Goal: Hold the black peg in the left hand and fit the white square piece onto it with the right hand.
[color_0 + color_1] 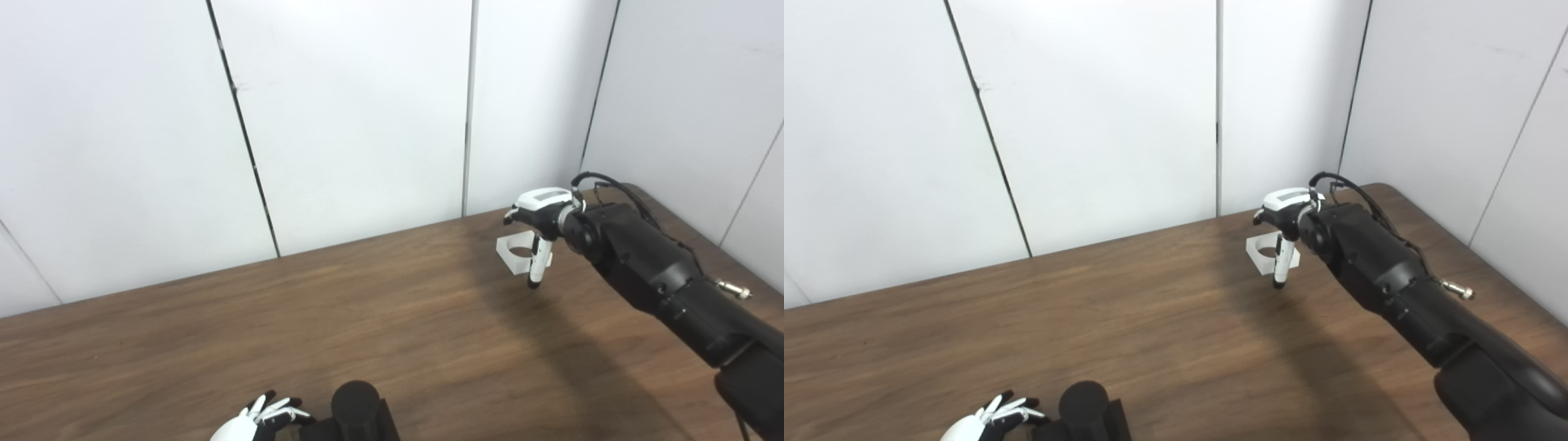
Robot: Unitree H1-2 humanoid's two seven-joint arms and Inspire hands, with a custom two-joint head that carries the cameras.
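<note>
Two robot hands are showing over the brown tabletop (380, 318), and we are taking them from left to right. At the bottom edge, left of centre, our left robot hand (257, 422) is peeking into view, white on the back with dark fingers (1013, 404) fanned apart and reaching toward the peg. We are not seeing it wrapped round anything; it is lying just beside the peg (355, 407), and whether the fingertips are touching it we cannot tell. The peg is black, with a round top above a blocky lower part, standing at the near edge of the tabletop and cut off by the bottom of both views.

Moving right across a wide stretch of bare wood, we are coming to the white piece (517, 252), well apart from the peg, near the far right corner by the wall panels (343, 110). It is a square piece with a round hole through it, and it is lying flat, with the arm's shadow falling on the wood below.

Our right robot hand (539, 226) is sitting right at the piece, at the end of a black arm (661, 282) reaching in from the lower right. One white finger (1281, 262) is pointing down in front of the piece. The hand is still open, not closed on the piece, though any contact is hidden behind that finger.
</note>
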